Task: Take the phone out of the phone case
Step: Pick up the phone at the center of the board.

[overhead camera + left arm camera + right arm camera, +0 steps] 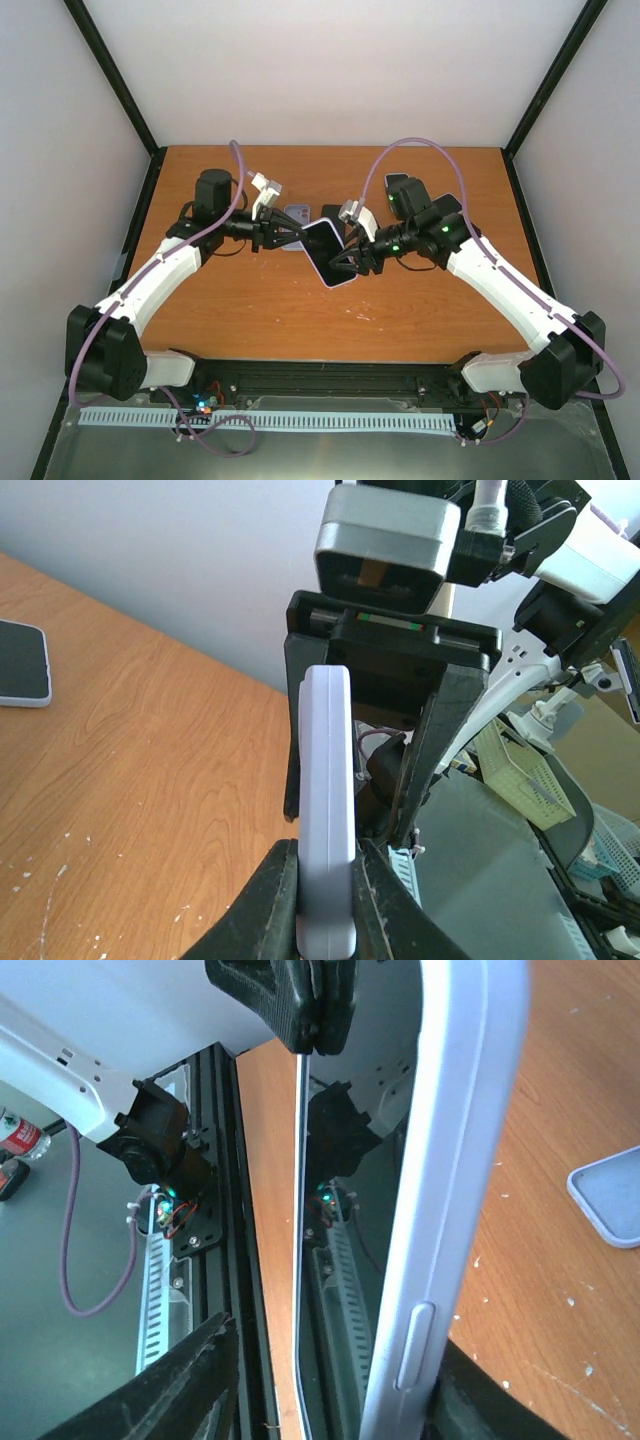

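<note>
The phone point(328, 250) sits in a lavender case point(345, 279) and is held tilted above the table's middle. My left gripper point(288, 238) is shut on the case's upper left end. In the left wrist view its fingers point(270, 905) pinch the case's edge point(327, 810). My right gripper point(348, 263) is at the lower right end. In the right wrist view point(335, 1385) its jaws stand wide around both. One finger point(470, 1400) rests behind the case point(450, 1160). The other finger point(180, 1385) is apart from the phone's dark screen point(345, 1220), whose near edge sits in the case.
A second lavender-grey case or phone point(297, 214) lies flat behind the held one, also in the right wrist view point(612, 1195). A black phone point(396, 182) lies at the back right. A dark phone in a light case point(20, 664) lies at the left wrist view's left edge.
</note>
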`<move>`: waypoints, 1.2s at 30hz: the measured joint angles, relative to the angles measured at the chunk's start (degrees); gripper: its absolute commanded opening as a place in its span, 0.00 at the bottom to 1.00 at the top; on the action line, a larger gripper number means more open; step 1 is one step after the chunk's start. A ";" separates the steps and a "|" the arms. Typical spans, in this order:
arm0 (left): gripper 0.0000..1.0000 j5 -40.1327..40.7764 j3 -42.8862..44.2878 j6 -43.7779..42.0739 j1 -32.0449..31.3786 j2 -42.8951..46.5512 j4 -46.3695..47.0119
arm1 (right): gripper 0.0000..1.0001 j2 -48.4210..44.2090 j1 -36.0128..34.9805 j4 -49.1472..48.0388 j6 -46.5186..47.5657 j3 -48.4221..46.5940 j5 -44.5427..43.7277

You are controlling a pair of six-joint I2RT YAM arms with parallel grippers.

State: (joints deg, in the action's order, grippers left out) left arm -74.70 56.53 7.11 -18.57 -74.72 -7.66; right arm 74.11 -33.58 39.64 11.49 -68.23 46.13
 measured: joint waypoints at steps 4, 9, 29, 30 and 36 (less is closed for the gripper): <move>0.01 0.04 0.72 -1.05 -0.46 0.00 -0.74 | 0.35 0.17 -0.59 0.46 0.42 0.00 -0.02; 0.01 -0.09 1.31 -2.23 -0.98 0.00 -2.14 | 0.23 0.79 -0.70 0.68 0.46 -0.17 0.09; 0.01 0.76 3.10 -8.11 -2.19 0.00 -7.04 | 0.27 2.95 -1.18 1.16 -0.50 -1.97 3.39; 0.01 0.83 3.10 -8.11 -2.19 0.00 -7.06 | 0.26 3.10 -1.25 0.96 -0.55 -2.23 3.37; 0.03 1.07 3.48 -8.15 -2.29 -0.04 -7.41 | 0.07 3.65 -1.25 0.72 -0.61 -2.73 3.26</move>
State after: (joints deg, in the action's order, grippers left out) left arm -73.63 60.01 -1.04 -20.86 -74.76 -15.07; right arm 77.76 -34.83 40.36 10.87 -70.96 49.39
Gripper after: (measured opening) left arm 0.132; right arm 0.157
